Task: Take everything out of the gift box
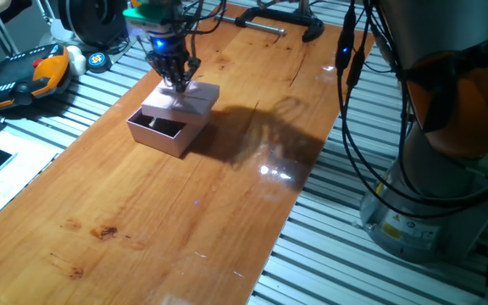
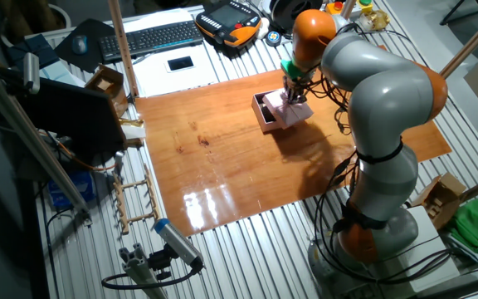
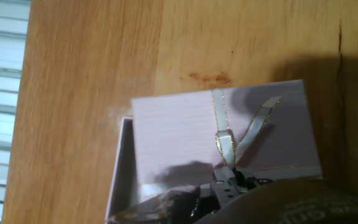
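Note:
The pale-pink gift box (image 1: 161,133) stands on the wooden table at the back left, also in the other fixed view (image 2: 264,112). Its flat pink lid (image 1: 189,100) with a ribbon bow (image 3: 232,146) lies shifted toward the back, covering the rear half and leaving the front half open. The open part looks dark, and I see something small and pale there. In the hand view only the box's left wall (image 3: 118,168) shows beside the lid (image 3: 185,130). My gripper (image 1: 176,82) is straight above the lid, fingertips closed together at the bow's knot (image 3: 224,182).
An orange-and-black hand controller (image 1: 24,76) lies off the table's left side on the slatted bench. A black clamp (image 1: 282,21) sits at the table's far edge. Cables (image 1: 350,76) hang by the robot base (image 1: 430,169) on the right.

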